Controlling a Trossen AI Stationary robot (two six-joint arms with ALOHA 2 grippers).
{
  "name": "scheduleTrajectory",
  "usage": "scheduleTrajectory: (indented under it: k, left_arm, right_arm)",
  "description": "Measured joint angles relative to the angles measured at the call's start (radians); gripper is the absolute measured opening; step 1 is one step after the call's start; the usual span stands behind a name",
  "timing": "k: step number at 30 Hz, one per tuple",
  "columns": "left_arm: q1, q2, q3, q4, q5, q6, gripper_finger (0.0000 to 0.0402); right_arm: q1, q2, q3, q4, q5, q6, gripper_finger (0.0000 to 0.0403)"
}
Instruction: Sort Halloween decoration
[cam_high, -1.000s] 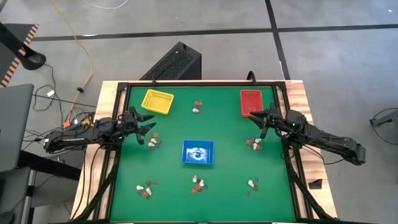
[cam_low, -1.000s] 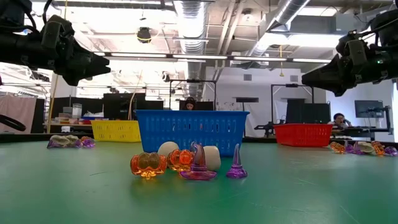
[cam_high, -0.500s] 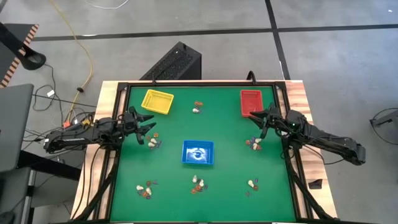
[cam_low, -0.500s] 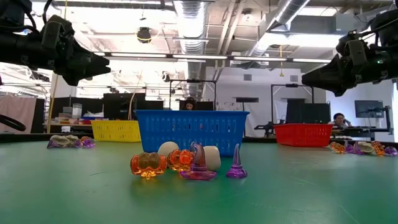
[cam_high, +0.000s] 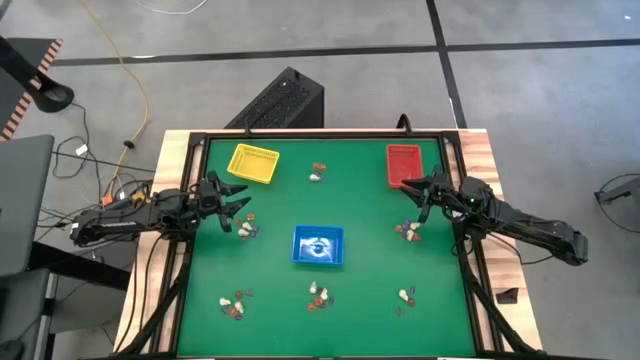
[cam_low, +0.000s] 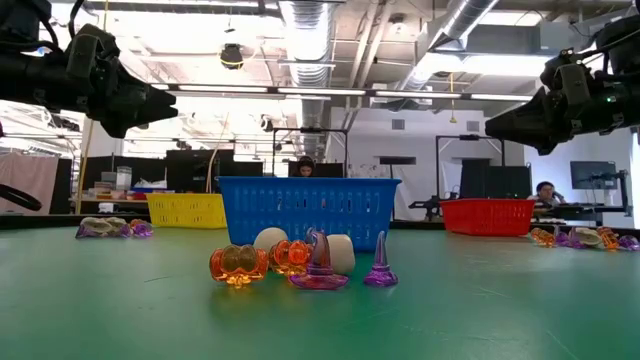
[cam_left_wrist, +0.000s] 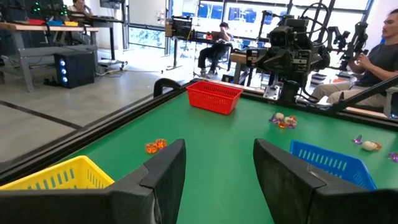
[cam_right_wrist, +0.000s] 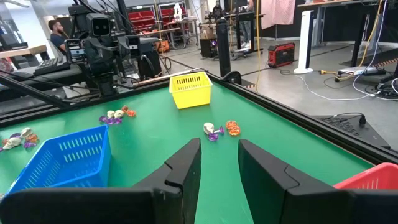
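Tiny orange, whitish and purple Halloween trinkets lie in several small clusters on the green mat: one below my left gripper, one below my right gripper, one near the far edge, and others near the near edge. In the low view the near cluster stands before the blue tray. My left gripper hovers open at the table's left; my right gripper hovers open at the right, beside the red tray. Neither touches anything.
A yellow tray sits far left, a red tray far right, a blue tray in the middle. A black raised frame borders the mat. People sit at desks in the room beyond the table.
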Motion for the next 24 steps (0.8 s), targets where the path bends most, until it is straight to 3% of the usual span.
scheduleTrajectory:
  k: [13, 20, 24]
  left_arm:
    - [0.000, 0.000, 0.000, 0.005, 0.000, -0.014, 0.0178]
    - [0.000, 0.000, 0.000, 0.073, 0.023, -0.229, 0.0178]
    - [0.001, 0.000, 0.000, 0.097, 0.012, -0.240, 0.0178]
  right_arm:
    - [0.000, 0.000, -0.001, 0.024, 0.000, 0.000, 0.0138]
    - [0.001, 0.000, -0.003, 0.133, 0.002, 0.078, 0.0138]
    - [-0.001, -0.001, -0.003, 0.188, 0.171, 0.182, 0.0138]
